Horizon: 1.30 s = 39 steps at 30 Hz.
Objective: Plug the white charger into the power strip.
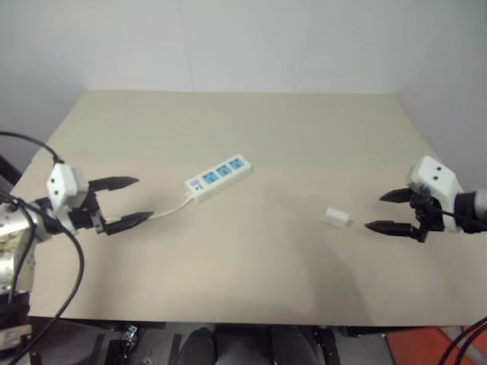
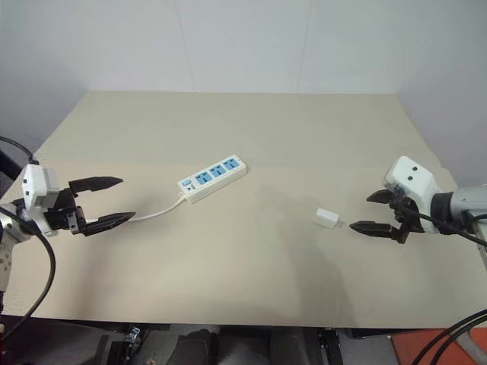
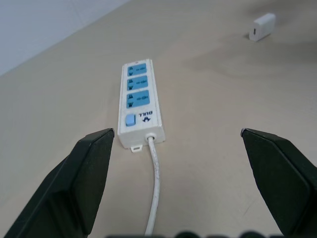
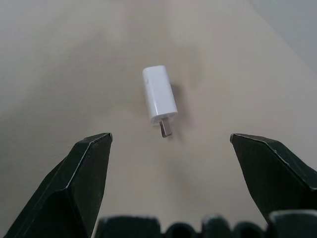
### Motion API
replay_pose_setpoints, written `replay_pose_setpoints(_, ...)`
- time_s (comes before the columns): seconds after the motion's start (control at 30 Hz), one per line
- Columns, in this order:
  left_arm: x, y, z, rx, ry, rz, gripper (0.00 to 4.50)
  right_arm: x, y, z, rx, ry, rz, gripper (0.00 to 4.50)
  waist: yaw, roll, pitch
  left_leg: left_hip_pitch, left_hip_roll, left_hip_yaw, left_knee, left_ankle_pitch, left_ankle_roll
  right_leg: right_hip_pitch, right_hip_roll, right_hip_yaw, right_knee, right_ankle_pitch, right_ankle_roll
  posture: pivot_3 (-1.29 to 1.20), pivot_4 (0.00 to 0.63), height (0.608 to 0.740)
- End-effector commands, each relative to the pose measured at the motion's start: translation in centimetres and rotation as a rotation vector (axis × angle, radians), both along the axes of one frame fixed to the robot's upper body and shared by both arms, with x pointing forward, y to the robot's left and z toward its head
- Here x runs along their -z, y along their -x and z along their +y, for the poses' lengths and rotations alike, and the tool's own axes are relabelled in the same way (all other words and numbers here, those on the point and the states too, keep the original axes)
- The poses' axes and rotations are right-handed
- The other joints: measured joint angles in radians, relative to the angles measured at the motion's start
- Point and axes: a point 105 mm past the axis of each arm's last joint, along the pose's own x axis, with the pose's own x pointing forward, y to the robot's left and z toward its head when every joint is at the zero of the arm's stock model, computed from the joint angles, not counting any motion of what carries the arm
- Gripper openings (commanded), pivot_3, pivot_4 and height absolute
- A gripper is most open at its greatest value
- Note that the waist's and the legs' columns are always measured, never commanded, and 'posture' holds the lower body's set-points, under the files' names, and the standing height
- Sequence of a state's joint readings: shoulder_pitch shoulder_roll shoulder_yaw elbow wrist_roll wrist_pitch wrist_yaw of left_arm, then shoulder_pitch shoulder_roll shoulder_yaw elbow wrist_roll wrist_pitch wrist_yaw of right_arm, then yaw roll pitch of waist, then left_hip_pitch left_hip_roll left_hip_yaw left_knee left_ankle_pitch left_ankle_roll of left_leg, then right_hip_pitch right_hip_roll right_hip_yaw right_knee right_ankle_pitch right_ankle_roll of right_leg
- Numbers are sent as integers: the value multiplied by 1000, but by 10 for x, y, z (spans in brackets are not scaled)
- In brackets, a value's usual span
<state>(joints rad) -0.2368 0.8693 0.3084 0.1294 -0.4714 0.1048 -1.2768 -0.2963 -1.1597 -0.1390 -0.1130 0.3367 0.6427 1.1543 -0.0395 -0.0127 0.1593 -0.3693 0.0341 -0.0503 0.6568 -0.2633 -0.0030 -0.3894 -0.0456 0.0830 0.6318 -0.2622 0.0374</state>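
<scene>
I see the strip (image 1: 218, 177) lying flat on the beige worktop (image 1: 251, 274), left of centre and set at a diagonal. Its three blue sockets face up, and the blue switch sits at the end nearest the left end effector (image 1: 128, 201). The thin white cord (image 1: 169, 211) leaves that end and runs toward the left end effector.

The charger (image 1: 335, 219) lies on its side on the worktop, right of centre and well apart from the strip. In the right wrist view its metal prongs (image 4: 166, 129) point toward the right end effector (image 1: 386, 211).

I read both end effectors as wide and holding nothing. The left one hovers near the cord end of the strip, pointing at it. The right one points at the charger, its fingertips just beside it without touching.
</scene>
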Motion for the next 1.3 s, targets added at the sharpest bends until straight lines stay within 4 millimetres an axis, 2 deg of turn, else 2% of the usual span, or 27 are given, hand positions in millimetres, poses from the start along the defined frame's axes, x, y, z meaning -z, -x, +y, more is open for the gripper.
replay_pose_setpoints(0.03, -5, -4, 3, -15, -18, -46, 4475, -16, 1, 1, -7, -2, -72, 4500, 0, 0, 0, 0, 0, 0, 0, 0, 0, 0, 0, 0, 0, 0, 0, 0, 150, 740)
replay_pose_setpoints(0.13, -4, -11, 4, -39, -11, -74, 4475, -17, 0, 1, -3, -6, -83, 4500, 0, 0, 0, 0, 0, 0, 0, 0, 0, 0, 0, 0, 1, 0, 0, 0, 150, 740)
replay_pose_setpoints(0.3, 7, -36, 1, -95, 33, -133, 4475, -22, -1, 6, -10, -23, -116, 4500, 13, 0, 0, 0, 0, 0, 2, 0, 0, 1, 0, 0, 1, 1, 1, 0, 150, 740)
replay_pose_setpoints(0.6, 33, -82, -26, -28, 161, -29, 4475, -23, 1, 15, -22, -36, -158, 4500, 28, -1, 0, -1, -1, -1, 3, 0, 0, 1, 0, -1, 0, 2, 1, 0, 150, 740)
replay_pose_setpoints(0.73, 41, -91, -37, -14, 174, -5, 4475, -24, 6, 17, -20, -43, -172, 4500, 26, -1, -1, -3, -2, -1, 3, 0, 0, 1, 0, 0, 0, 2, 2, 0, 150, 740)
replay_pose_setpoints(0.97, 40, -102, -46, -35, 206, -5, 4475, -25, 17, 16, 5, -41, -195, 4500, 24, -1, -1, -3, -2, -1, 3, 0, 0, 0, 0, -1, 1, 2, 2, 0, 150, 740)
replay_pose_setpoints(1.3, 50, -114, -62, -86, 171, 9, 4475, -28, 29, 15, 32, -38, -205, 4500, 25, -2, -1, -3, -2, -2, 4, 0, 0, 1, 0, -1, 1, 2, 2, 0, 150, 740)
